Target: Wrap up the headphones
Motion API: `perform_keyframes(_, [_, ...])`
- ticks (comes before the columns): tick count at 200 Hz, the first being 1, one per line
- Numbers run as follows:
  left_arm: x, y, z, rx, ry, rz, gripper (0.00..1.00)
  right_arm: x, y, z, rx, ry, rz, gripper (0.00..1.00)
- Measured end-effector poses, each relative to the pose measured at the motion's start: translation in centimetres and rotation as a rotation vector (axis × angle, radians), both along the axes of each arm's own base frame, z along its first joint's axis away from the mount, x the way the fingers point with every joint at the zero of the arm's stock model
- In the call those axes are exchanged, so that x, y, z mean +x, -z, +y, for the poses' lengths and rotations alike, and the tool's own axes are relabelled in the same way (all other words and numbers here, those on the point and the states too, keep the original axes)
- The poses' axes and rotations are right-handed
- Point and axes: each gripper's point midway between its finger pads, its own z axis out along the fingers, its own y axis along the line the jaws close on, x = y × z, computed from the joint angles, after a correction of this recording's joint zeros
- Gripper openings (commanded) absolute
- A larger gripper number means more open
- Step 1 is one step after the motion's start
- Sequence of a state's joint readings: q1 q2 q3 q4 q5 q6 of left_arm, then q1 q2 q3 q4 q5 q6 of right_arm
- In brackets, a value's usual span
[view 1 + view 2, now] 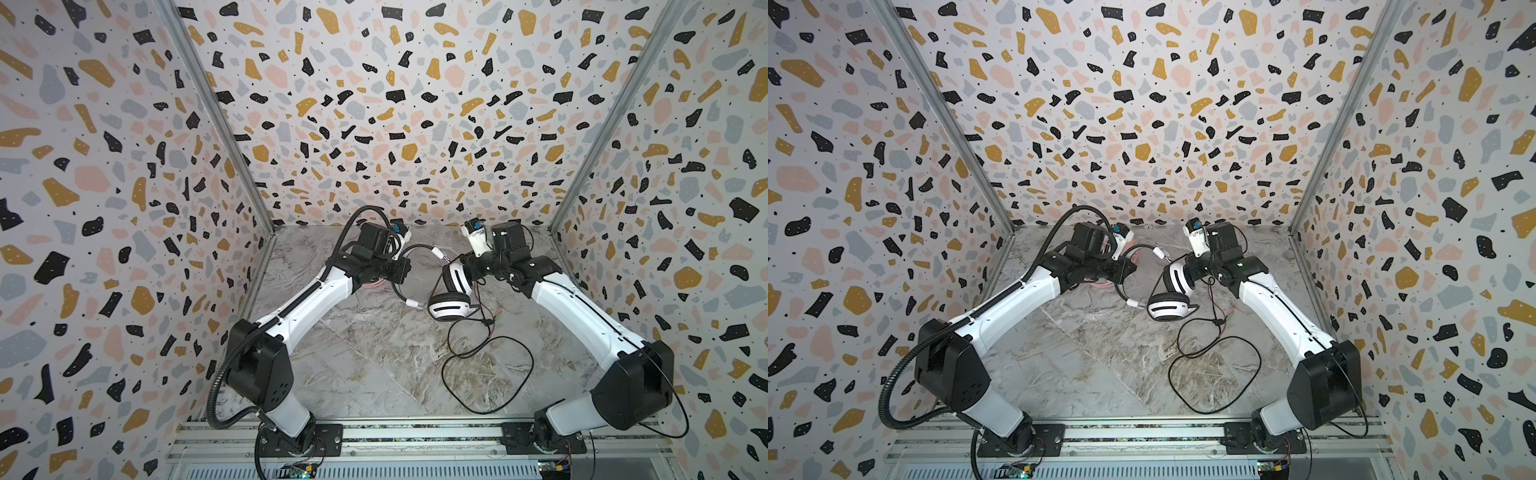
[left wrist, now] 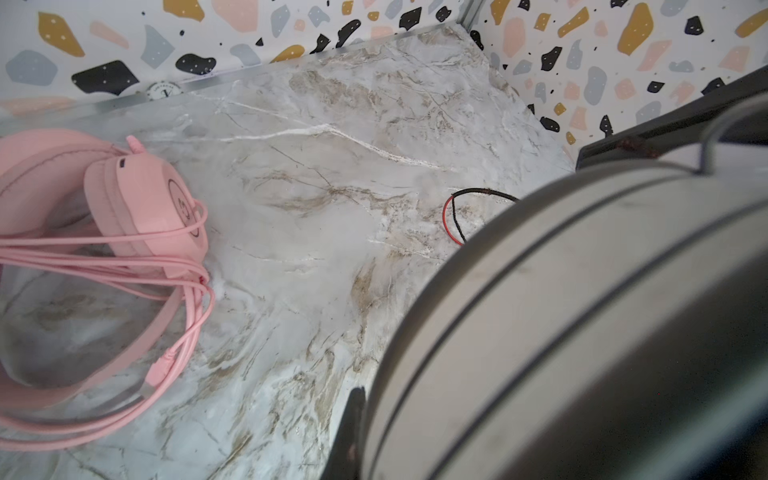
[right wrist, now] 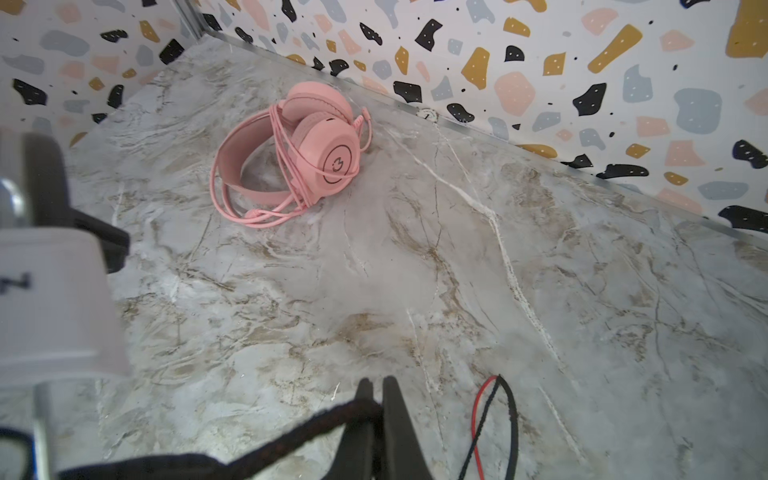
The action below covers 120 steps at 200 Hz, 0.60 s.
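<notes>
Task judged about half done. Finished half: pink headphones, lying on the counter close to the back wall, cups on the side nearer that wall, thin pink cable wound in several turns across band and cups, plug end lying beside the band. Unfinished half: white-and-black headphones, somewhat farther from the back wall than the pink set, between the two hands. Black cable unwound, trailing from the cups in a loose loop over the counter, well away from the back wall. Left hand closed narrow at the black headband, apparently pinching it, with a white cup shell filling much of the left wrist view. Right hand closed narrow on the braided black cable near the cups, thin red wire loose nearby. Long axis of the white-and-black set, crown of band to cups, roughly parallel to the back wall: crown toward the left hand, cups toward the right hand, one cup white shell up, its partner nearer the back wall and turned on edge. Lifted clear of the counter. Left to do, by this reading: gathering the black loop and winding it round the set, as on the pink one.
</notes>
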State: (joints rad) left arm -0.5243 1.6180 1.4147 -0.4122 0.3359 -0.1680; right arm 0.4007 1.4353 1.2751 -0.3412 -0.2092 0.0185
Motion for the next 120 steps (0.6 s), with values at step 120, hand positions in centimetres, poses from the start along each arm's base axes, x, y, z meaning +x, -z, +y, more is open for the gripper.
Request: perform_keyframes(120, [-1.5, -3.8, -1.1, -0.122, 0.084, -0.087, 0.0, -2.3, 0.7, 1.7, 0.202, -0.102, -0.045, 0.18])
